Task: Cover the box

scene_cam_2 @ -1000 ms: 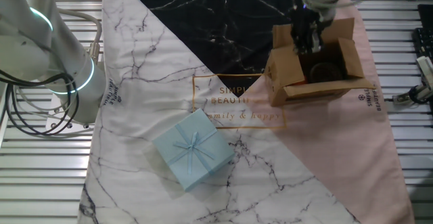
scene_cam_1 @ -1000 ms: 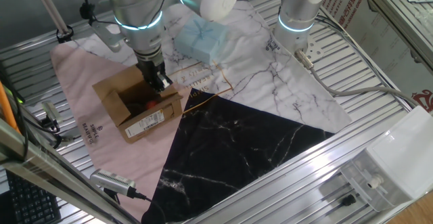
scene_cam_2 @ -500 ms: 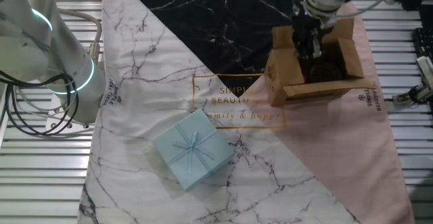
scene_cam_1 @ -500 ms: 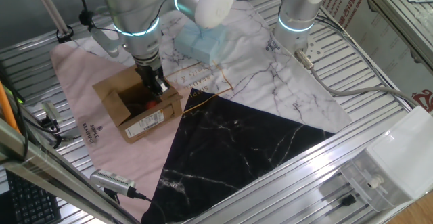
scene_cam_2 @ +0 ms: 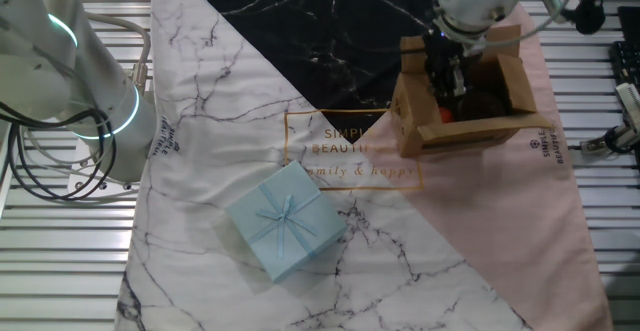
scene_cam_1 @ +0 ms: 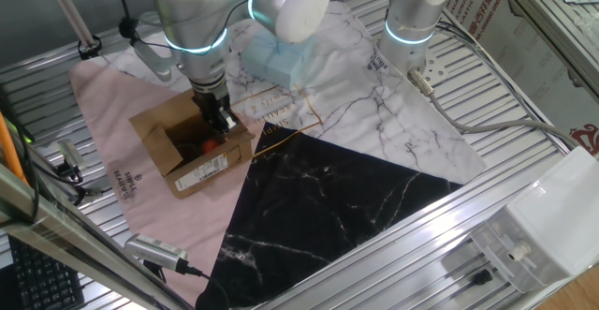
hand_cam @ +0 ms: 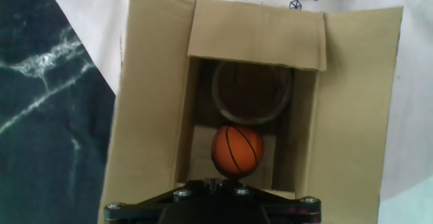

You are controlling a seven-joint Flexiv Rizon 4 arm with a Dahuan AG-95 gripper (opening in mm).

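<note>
Hand view: we saw the box [hand_cam: 155, 88] open, its flaps spread. We judged its cardboard light and bendable, best pushed at a flap edge. Our gripper [scene_cam_1: 221, 120] was closed, not spread.

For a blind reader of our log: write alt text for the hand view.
Looking straight down into an open brown cardboard box, its flaps folded outward, holding a small orange basketball and a roll of clear tape behind it. The box rests on a cloth with black and white marble print; the gripper's dark base edges the bottom.
</note>
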